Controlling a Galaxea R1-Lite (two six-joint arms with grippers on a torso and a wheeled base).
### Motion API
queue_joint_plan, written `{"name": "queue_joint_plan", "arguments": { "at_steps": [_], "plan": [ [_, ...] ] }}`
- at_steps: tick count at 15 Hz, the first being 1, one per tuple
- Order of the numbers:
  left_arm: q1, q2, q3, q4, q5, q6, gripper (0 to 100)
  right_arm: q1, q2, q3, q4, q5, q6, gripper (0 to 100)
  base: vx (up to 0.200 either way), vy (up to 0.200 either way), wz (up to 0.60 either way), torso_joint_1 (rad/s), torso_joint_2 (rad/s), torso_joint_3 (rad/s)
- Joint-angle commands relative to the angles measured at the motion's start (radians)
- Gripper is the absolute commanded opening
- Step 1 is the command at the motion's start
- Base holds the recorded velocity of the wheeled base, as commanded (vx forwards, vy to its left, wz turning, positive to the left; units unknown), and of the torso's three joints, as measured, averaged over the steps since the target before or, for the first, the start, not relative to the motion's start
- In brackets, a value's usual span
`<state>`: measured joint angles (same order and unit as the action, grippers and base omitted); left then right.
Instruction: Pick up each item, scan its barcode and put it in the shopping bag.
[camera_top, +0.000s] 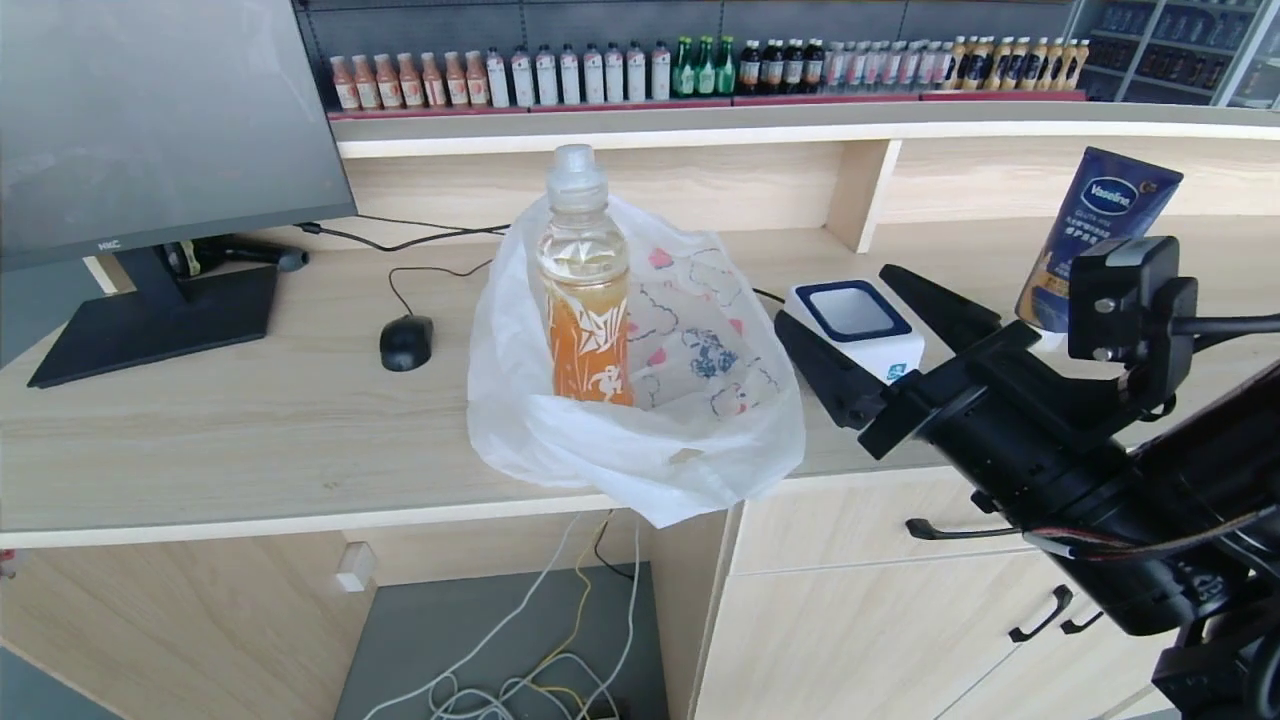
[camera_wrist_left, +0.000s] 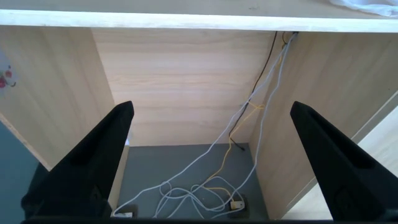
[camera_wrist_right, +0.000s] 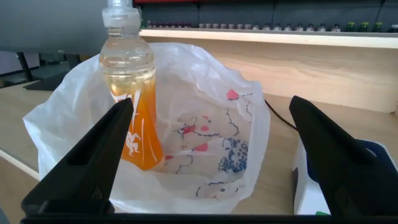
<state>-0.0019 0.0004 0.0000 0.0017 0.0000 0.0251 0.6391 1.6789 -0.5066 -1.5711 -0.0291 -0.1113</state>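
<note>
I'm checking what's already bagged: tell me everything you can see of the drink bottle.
The drink bottle is clear plastic with a clear cap, an orange label on its lower half and pale yellowish liquid above. It stands upright inside the white shopping bag on the wooden counter, the bag's film around its base.
</note>
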Motion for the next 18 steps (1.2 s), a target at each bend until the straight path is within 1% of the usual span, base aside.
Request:
{"name": "queue_joint_plan", "arguments": {
  "at_steps": [1,5,7,8,18],
  "plan": [
    [0.000,0.000,0.000,0.000,0.000,-0.004,100,-0.003,-0.019,0.025,0.000,0.000,-0.008,100,0.000,-0.200,0.00,-0.007,0.00,0.002],
    [0.000,0.000,0.000,0.000,0.000,-0.008,100,-0.001,-0.047,0.062,0.000,0.000,-0.016,100,0.000,-0.200,0.00,-0.005,0.00,0.002],
    [0.002,0.000,0.000,0.000,0.000,-0.031,100,-0.001,-0.048,0.071,0.000,0.000,-0.016,100,0.000,-0.200,0.00,0.002,0.00,0.002],
    [0.002,0.000,0.000,-0.002,0.000,-0.036,100,-0.001,-0.041,0.069,0.000,0.000,-0.016,100,0.000,-0.200,0.00,0.017,0.01,0.002],
    [0.002,0.000,0.000,-0.002,0.000,-0.036,100,-0.003,-0.019,0.060,0.000,0.000,-0.016,100,0.000,-0.200,0.00,0.001,0.00,0.001]
  ]
}}
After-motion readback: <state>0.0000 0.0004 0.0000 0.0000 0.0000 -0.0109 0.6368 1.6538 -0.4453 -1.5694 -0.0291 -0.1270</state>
